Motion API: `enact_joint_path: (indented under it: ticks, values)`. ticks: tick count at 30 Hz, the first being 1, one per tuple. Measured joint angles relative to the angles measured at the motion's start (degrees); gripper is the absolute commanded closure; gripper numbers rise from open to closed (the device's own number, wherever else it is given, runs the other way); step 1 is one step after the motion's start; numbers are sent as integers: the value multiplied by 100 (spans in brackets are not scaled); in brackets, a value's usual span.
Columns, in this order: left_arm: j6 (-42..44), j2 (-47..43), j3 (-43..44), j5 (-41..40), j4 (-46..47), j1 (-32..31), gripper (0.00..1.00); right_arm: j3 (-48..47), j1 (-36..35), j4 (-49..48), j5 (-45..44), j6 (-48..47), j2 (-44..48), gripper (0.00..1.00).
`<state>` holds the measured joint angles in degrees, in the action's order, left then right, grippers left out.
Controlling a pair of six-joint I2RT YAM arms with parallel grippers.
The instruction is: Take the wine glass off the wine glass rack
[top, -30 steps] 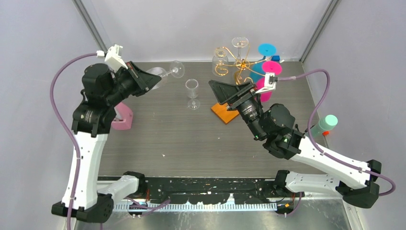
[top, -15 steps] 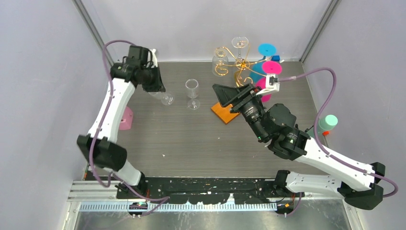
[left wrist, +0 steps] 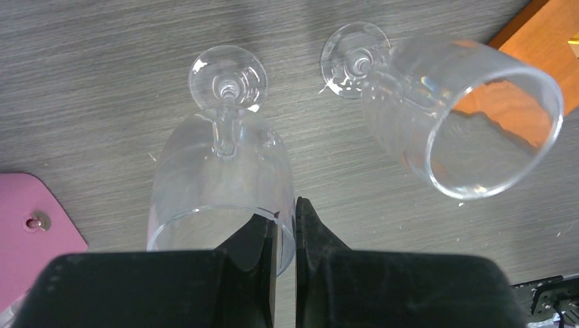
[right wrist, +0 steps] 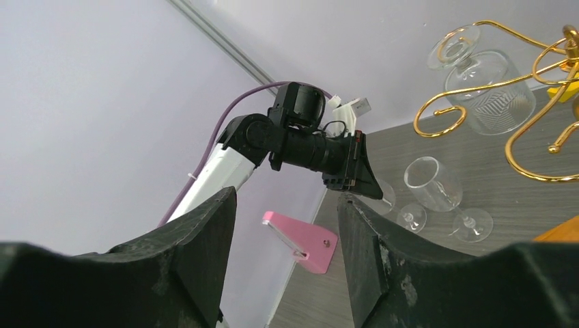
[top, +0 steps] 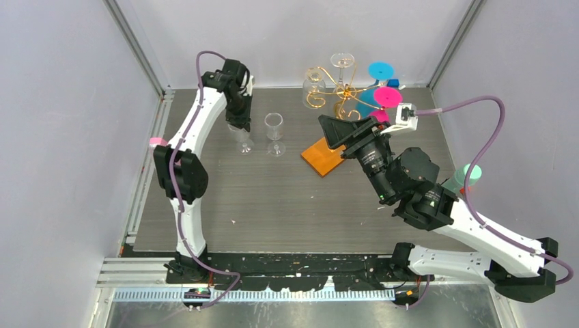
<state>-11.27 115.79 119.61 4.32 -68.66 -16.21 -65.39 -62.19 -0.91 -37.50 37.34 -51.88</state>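
The wine glass rack of gold wire stands on its orange base at the back centre. A clear wine glass hangs upside down from one scroll arm. My left gripper is shut on the rim of another clear wine glass. That glass is upright, with its foot at or just above the tabletop; in the top view it is left of a standing glass. My right gripper is open and empty high above the table.
Pink and cyan plastic glasses hang on the rack's right side. A pink block lies at the table's left edge, and a mint cup stands at the right. Grey walls close in three sides.
The left arm has come down and slightly to the right, turning its glass from sideways to upright beside the standing glass. The right gripper drifted slightly right and its jaws narrowed a little.
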Motion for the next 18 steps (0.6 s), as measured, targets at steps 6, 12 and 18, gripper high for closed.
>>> enact_joint_path:
  ticks: [6,12,18]
  values:
    - [122,343,289,17,-70,4,99,-72,0,256,-186,-81,2,39]
    - [184,518,564,20,-236,4,77,-101,-2,380,-275,-116,2,39]
    - [289,586,870,7,-415,4,52,-170,-2,514,-352,-131,0,39]
